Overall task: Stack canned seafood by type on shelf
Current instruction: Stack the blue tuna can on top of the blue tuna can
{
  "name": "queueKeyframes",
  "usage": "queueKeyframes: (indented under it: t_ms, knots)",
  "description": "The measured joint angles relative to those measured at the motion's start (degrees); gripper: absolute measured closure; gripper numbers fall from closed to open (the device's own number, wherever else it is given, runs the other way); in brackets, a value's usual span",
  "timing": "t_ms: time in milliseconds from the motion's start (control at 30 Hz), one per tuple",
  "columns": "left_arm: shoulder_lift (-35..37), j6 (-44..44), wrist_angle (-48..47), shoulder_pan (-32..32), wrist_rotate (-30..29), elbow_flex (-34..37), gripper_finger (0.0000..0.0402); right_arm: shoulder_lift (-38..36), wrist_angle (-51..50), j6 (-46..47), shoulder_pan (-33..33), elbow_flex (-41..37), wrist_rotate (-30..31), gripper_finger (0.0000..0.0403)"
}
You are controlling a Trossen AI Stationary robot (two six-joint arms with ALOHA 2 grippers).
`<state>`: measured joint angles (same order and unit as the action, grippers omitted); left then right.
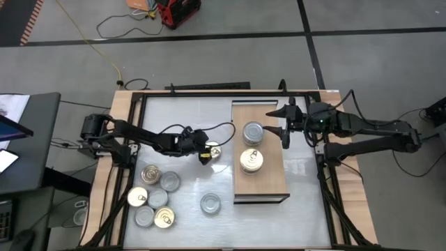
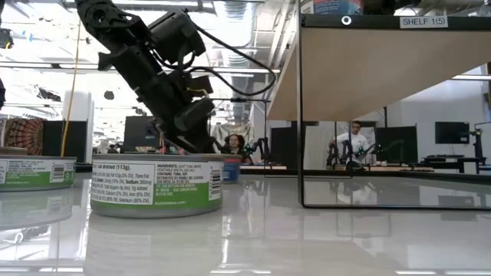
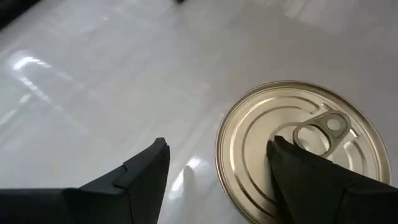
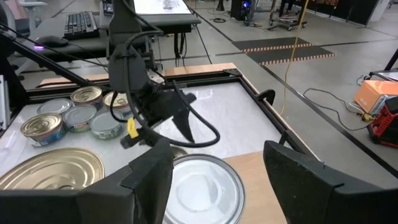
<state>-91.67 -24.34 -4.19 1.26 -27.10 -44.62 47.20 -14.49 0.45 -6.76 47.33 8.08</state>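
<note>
Currently the left pincer (image 1: 208, 155), fingers apart, hovers over a gold-lidded tin (image 3: 298, 155) on the worktop, its pick-up step; next it must descend and close. Right pincer (image 1: 284, 130) waits apart above the shelf (image 1: 268, 187).

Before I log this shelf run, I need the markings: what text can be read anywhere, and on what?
"SHELF 1(5)": white label on the shelf edge, low view.
"drained (113g)", "INGREDIENTS: LIGHT TUNA, WATER": label of the nearest tin; its remaining fine print is too small to read.
Neighbouring tin: label text too small.
Tin lids in the other views: no text.
</note>
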Motion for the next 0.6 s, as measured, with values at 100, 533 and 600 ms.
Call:
queueKeyframes:
  t_ms: [100, 533, 600]
  knots:
    - [2.2, 1.1, -2.6, -0.2, -1.7, 0.1, 0.0137, 0.0, -0.1, 0.2, 0.0, 0.0, 0.0, 0.0127]
    - [10.6, -0.6, -7.2, 1.4, -3.2, 1.0, 0.0137, 0.0, 0.0, 0.6, 3.1, 0.0, 1.3, 0.0127]
    - [9.4, -1.3, -7.0, 2.0, -2.6, 1.8, 0.0137, 0.0, 0.0, 0.6, 3.5, 0.0, 2.3, 0.0127]
